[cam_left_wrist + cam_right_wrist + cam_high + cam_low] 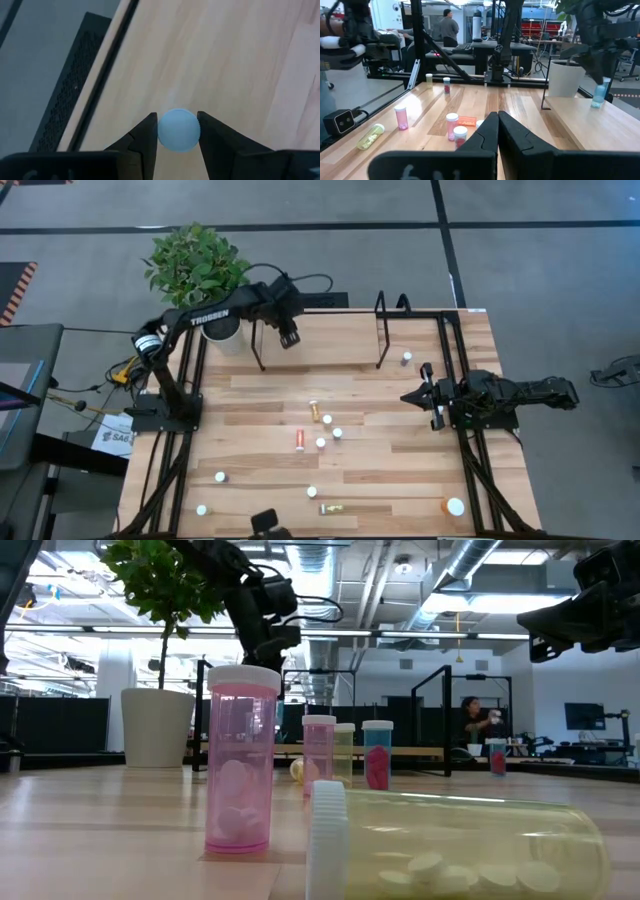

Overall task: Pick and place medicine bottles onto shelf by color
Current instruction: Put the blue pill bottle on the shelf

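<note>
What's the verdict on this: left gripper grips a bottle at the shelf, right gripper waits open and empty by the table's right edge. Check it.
One error: the right gripper is shut, not open; the right wrist view shows its fingers pressed together. The rest holds: the left gripper grips a bottle at the shelf.

pink bottle (240,762), white cap; yellow bottle (455,845); light-wood shelf (215,60).

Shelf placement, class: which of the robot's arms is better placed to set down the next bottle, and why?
Left. The left gripper is shut on a bottle directly over the shelf. The right gripper is shut and empty at the table's right edge.
</note>
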Controlling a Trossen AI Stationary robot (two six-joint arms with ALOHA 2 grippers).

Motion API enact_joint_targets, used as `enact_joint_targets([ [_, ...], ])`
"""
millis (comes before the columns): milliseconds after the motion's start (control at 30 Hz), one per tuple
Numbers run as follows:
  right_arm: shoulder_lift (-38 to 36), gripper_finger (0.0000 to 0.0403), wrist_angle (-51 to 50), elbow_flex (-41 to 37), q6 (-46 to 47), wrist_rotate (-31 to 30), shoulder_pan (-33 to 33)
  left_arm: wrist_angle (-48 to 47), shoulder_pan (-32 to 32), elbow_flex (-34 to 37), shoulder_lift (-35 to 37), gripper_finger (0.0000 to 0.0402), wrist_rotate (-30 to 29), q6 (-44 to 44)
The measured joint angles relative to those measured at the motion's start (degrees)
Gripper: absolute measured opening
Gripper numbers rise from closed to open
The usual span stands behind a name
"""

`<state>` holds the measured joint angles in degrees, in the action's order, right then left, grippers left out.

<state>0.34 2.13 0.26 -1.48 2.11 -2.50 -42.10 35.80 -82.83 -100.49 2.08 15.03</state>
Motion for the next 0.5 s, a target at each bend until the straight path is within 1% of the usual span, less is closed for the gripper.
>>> enact_joint_targets([
  [100,0.0,0.0026,0.0,0.0,0.0,0.0,0.0,0.8,1.3,0.0,0.0,0.011,1.7,0.3],
  [500,0.0,0.0026,0.0,0.0,0.0,0.0,0.0,4.8,2.2,0.0,0.0,0.0115,2.2,0.5],
])
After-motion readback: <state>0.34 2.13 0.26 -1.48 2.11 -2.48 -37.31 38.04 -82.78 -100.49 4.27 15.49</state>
